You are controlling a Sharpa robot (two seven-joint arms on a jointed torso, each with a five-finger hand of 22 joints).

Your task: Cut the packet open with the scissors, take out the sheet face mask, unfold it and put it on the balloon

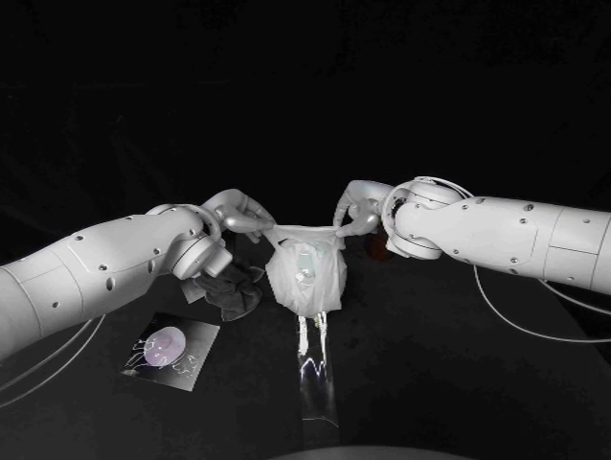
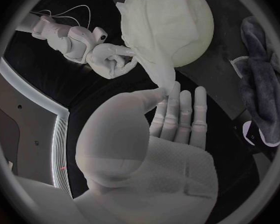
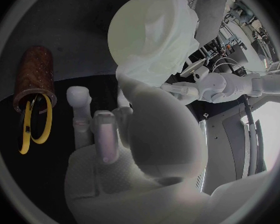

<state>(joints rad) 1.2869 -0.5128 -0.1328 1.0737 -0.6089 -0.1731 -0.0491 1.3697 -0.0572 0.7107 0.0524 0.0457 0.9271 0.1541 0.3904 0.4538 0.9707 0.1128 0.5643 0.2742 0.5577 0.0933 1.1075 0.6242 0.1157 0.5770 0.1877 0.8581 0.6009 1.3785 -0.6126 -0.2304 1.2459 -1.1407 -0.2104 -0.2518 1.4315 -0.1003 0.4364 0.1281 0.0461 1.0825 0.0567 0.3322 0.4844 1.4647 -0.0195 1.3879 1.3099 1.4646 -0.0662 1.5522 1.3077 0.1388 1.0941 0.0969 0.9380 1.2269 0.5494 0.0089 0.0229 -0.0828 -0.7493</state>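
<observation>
We see the sheet mask (image 1: 308,273) hanging over the balloon (image 2: 196,35), held up between the fingertips of both hands. The left hand (image 1: 243,216) pinches one upper corner with the thumb and one finger; its other fingers are straight and close together. The right hand (image 1: 358,211) pinches the opposite corner. The packet (image 1: 171,350) lies on the table (image 1: 430,383), well below the left fingers, near a dark cloth (image 1: 230,292).

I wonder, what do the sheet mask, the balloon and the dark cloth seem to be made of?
The sheet mask looks like thin, limp, perhaps damp fabric: it creases and clings. The balloon seems to be smooth pale rubber or latex: evenly rounded, unwrinkled. The dark cloth looks like soft matte textile, crumpled in thick folds.
</observation>
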